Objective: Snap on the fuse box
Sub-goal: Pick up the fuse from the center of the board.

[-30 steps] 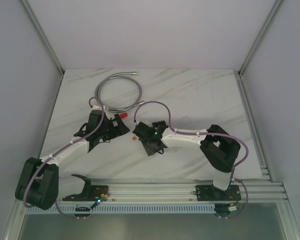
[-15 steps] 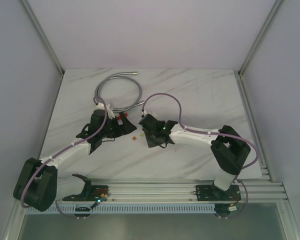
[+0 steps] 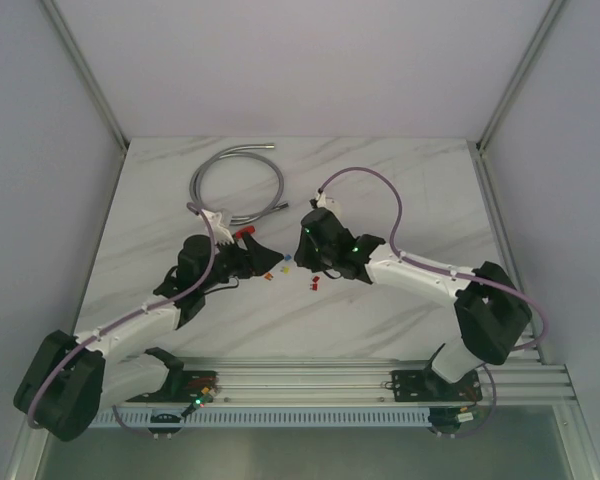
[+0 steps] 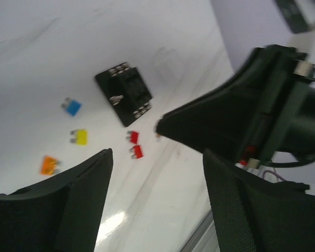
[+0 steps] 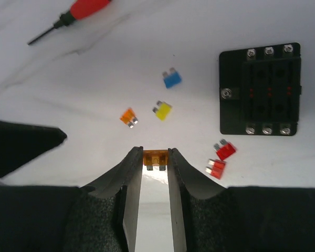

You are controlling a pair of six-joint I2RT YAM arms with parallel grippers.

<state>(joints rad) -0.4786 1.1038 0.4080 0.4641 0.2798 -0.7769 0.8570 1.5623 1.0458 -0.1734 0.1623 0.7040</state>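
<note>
Your right gripper (image 5: 155, 163) is clamped on an amber fuse (image 5: 155, 156). Your left gripper (image 4: 156, 157) has its jaws wide apart, holding nothing. The fuse box (image 5: 260, 89) lies flat on the marble table (image 5: 147, 31). Two red fuses (image 5: 225, 150) sit just off its near corner, and open marble separates its left edge from the blue fuse (image 5: 171, 79).
</note>
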